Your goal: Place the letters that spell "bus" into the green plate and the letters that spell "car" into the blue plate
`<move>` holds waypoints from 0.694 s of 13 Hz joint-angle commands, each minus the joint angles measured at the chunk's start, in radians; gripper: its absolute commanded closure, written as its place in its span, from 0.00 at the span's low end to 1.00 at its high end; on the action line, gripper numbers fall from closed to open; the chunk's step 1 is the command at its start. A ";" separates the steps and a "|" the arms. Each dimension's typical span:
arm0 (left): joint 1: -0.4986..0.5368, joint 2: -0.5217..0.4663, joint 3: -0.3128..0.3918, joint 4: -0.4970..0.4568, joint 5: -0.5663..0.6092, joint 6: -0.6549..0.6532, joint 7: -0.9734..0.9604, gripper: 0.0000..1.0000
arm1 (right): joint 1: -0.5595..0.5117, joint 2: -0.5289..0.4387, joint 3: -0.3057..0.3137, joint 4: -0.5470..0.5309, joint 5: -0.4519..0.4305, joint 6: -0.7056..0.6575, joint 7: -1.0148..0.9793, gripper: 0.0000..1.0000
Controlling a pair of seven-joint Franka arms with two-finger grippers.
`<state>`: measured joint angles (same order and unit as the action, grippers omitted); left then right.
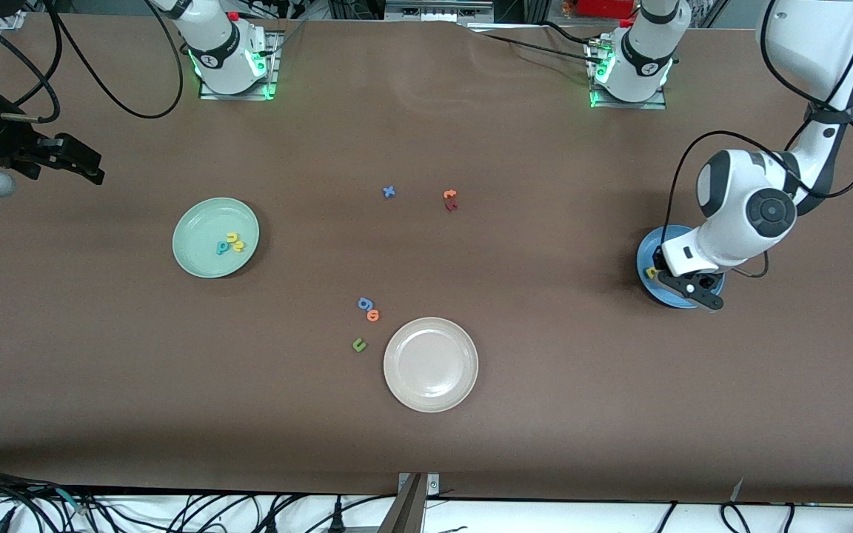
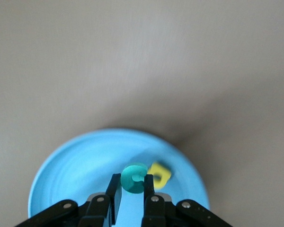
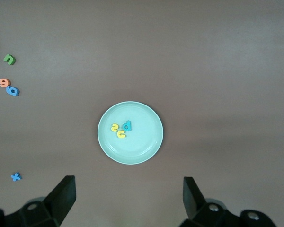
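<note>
Starting at the right arm's end of the table: right gripper (image 1: 78, 164) parked up in the air near that edge, fingers spread wide, nothing in them, arm just waiting. Wrist camera looking straight down at the green plate (image 1: 197, 259).

Green plate sitting on the brown table (image 1: 545, 407) toward the right arm's end, with three letters huddled near its middle: teal b/p shape (image 1: 222, 247), yellow u (image 1: 233, 238) and yellow s (image 1: 238, 246), all touching or nearly so. No brand or label readable anywhere, only the foam letters themselves.

Mid-table: blue x (image 1: 389, 192), then an orange letter (image 1: 449, 195) stacked against a dark red one (image 1: 451, 206). Nearer the front camera: blue letter (image 1: 364, 303) touching an orange one (image 1: 373, 315), dark green u (image 1: 359, 344) just beside the beige plate (image 1: 431, 364), opening turned up toward the robots' bases.

Toward the left arm's end: left arm bent down hard, elbow high, wrist tipped over the blue plate (image 1: 647, 255). Left gripper (image 2: 131, 187) low over the plate, fingers pinched on the teal c (image 2: 133, 178). Yellow a (image 2: 159, 173) lying in the plate right next to the c. Which way the c opens: hard to say, partly hidden by the fingers.
</note>
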<state>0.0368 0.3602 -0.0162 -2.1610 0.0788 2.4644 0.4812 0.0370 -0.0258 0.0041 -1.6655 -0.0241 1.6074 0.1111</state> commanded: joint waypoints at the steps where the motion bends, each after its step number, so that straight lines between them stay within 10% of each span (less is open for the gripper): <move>1: 0.043 -0.026 -0.011 -0.053 -0.025 -0.005 0.063 0.82 | -0.008 -0.009 0.008 -0.008 0.004 -0.003 0.002 0.00; 5: 0.101 -0.017 -0.010 -0.053 -0.024 -0.056 0.117 0.81 | -0.008 -0.009 0.008 -0.008 0.004 -0.003 0.002 0.00; 9: 0.114 0.009 -0.010 -0.045 -0.024 -0.055 0.113 0.41 | -0.008 -0.009 0.008 -0.008 0.004 -0.003 0.002 0.00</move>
<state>0.1426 0.3674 -0.0167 -2.2045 0.0787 2.4162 0.5683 0.0370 -0.0258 0.0041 -1.6655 -0.0241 1.6074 0.1112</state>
